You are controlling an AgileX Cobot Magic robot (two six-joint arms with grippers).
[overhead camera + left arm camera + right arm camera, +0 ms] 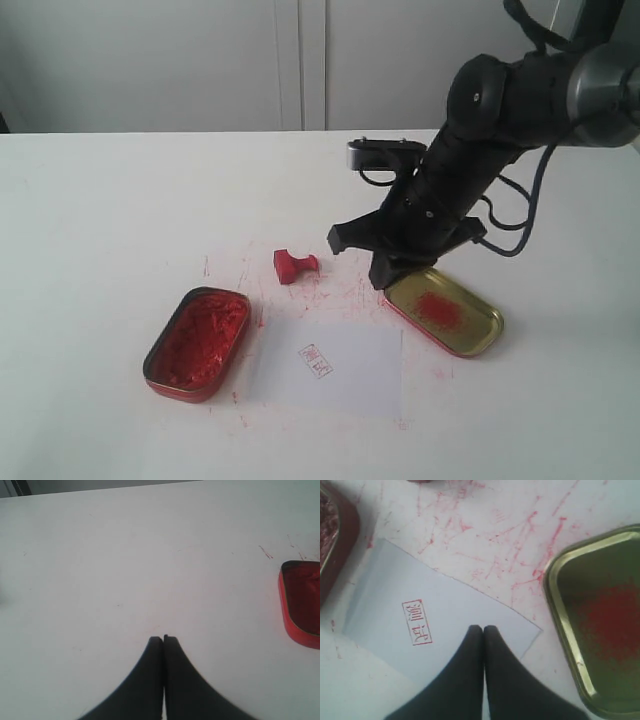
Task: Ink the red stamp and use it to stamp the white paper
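Note:
The red stamp (293, 265) lies tipped on its side on the table, above the white paper (335, 368). The sheet lies flat and bears a small red imprint (315, 360). My right gripper (385, 280) hangs between the stamp and the gold lid, shut and holding nothing. In the right wrist view its tips (483, 628) hover over the white paper (445, 605), beside the imprint (417, 621). The left gripper (163, 639) is shut and empty over bare table, and it is out of the exterior view.
A red tin of lumpy ink paste (197, 342) sits left of the paper, and its end shows in the left wrist view as the red tin (301, 605). A gold lid (445, 310) with a red smear lies right of the paper. Red ink streaks (510, 535) mark the table.

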